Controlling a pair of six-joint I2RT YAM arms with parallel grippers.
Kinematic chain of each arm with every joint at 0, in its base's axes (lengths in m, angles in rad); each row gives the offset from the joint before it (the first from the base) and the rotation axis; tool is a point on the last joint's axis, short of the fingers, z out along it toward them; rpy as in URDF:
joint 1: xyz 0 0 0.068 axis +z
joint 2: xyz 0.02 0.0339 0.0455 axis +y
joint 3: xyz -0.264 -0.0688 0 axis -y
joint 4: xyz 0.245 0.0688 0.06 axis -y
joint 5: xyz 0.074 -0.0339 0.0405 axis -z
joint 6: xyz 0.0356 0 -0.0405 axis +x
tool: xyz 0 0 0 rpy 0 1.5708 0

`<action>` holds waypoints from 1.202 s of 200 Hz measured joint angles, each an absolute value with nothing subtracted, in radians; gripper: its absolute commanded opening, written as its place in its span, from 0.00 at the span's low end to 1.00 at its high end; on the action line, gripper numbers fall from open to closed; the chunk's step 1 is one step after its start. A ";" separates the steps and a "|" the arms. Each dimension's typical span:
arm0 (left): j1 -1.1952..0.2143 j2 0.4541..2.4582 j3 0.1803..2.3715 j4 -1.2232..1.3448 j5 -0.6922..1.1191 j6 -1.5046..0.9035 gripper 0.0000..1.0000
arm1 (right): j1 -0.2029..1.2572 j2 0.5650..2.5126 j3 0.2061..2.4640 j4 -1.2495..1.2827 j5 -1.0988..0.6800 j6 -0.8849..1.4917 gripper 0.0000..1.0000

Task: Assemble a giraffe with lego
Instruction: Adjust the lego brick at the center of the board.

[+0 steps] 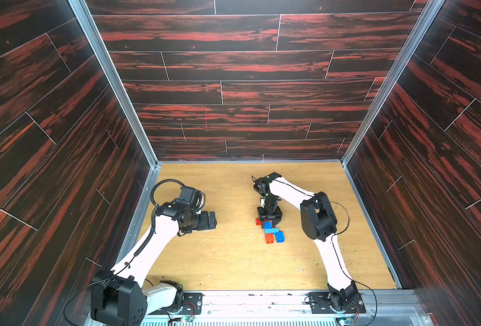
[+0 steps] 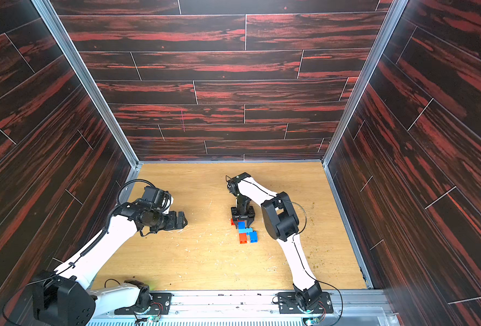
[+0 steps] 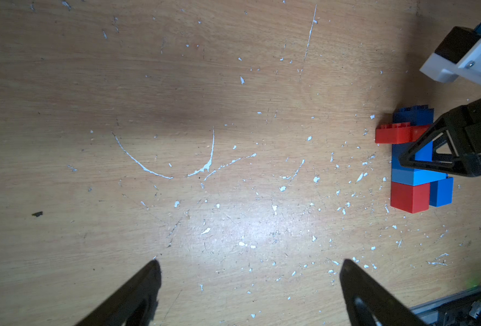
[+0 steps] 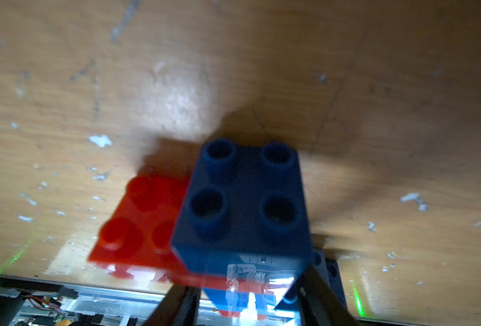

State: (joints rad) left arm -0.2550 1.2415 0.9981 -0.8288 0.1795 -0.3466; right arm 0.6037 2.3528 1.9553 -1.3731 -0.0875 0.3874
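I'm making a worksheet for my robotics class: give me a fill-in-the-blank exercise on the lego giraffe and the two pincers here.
The left pincer is ___ and holds nothing.
The giraffe has one red leg and one ___ leg.
The dark blue brick by the right pincer shows ___ studs.
Missing words: open; blue; four.

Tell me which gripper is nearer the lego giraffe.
Right. The right gripper is at the giraffe, jaws flanking its blue neck; the left gripper hangs open, well apart from it.
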 measured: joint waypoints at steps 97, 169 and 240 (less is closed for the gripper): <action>-0.255 1.242 0.998 -0.821 0.130 -0.344 1.00 | 0.604 2.076 1.876 -1.261 -0.086 0.372 0.75; -0.255 1.241 0.999 -0.755 0.042 -0.360 1.00 | 0.603 1.790 1.477 -0.914 -0.006 0.308 0.98; -0.255 1.188 0.994 -0.574 -0.170 -0.312 1.00 | 0.561 1.369 1.045 -0.400 0.162 0.202 0.99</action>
